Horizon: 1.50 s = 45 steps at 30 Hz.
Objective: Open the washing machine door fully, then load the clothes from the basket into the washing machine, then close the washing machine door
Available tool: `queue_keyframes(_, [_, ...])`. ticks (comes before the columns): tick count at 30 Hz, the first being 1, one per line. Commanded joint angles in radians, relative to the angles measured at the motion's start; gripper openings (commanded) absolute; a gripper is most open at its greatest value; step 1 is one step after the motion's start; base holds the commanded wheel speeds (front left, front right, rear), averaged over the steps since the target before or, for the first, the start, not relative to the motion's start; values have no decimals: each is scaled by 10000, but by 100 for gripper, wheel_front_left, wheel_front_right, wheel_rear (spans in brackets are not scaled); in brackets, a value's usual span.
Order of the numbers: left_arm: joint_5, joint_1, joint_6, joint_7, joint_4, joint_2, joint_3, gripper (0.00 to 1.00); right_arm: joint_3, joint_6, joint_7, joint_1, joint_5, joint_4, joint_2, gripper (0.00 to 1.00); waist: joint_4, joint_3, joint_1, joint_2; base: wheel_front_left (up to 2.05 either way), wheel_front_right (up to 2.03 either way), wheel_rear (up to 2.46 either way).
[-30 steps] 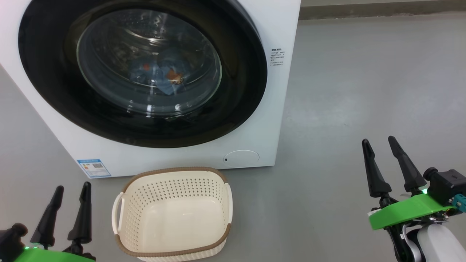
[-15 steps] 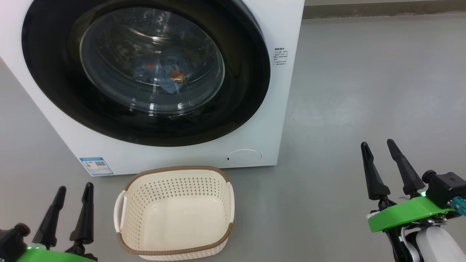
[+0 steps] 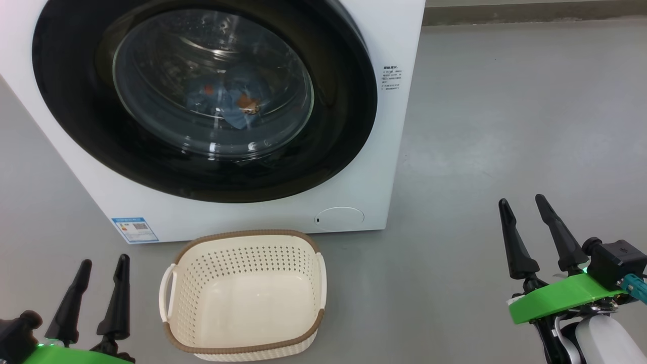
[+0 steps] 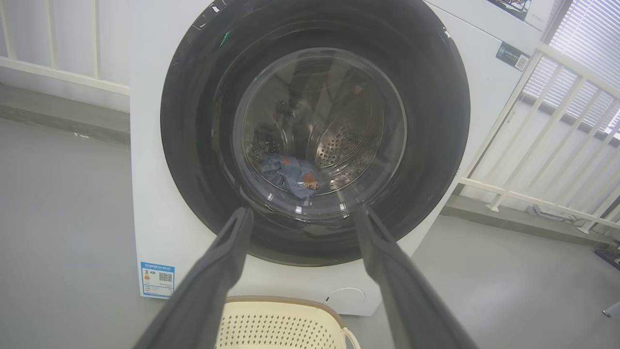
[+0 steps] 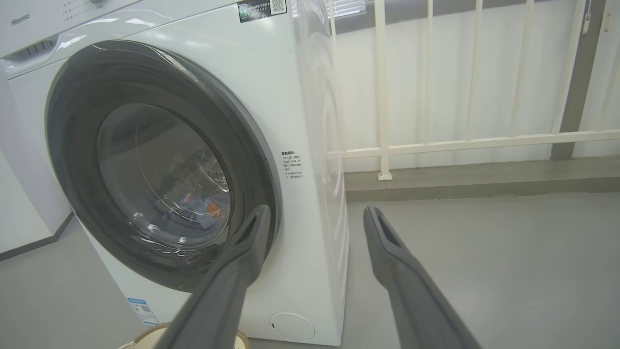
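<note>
Slight view shift since before; left end effector (image 3: 103, 260) and right end effector (image 3: 520, 200) both spread wide, empty.

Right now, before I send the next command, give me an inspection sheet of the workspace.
Surface: grey floor, smooth and bare-looking.
Job's things: washing machine door shut against the washing machine; clothes lie in the drum behind its glass; basket stands empty on the floor in front of the machine.
Clutter: nothing seen.
Grippers: left gripper and right gripper both open, holding nothing, low on either side of the basket and apart from it.
Cables: teal plug at the right wrist; nothing seen trailing.
Surroundings: white railing beside the machine; blue label sticker on its lower front.
</note>
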Motion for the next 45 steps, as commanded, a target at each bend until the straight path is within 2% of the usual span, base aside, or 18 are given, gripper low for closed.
queue_keyframes(1, [84,-244,6,-67,-139,311,407,100,120,-29,-48,-117,-35,-191,-70,100,-5,-5,-1,0,0,0,0])
queue_keyframes(34, [-94,-275,6,-67,-231,386,351,100,7,-29,-48,-101,-253,-159,197,100,-27,141,-1,0,0,0,0])
queue_keyframes(35, [-33,-1,0,2,40,-21,-38,0,-196,0,2,5,-121,119,249,0,-27,141,0,0,0,0,0])
queue_keyframes(39, [-35,144,0,14,393,-503,-208,0,-175,0,8,290,-108,625,478,0,-26,143,0,0,0,0,0])
queue_keyframes(45, [-444,137,0,177,366,-634,-74,0,-260,-1,183,310,489,582,514,0,-18,111,21,0,0,0,0])
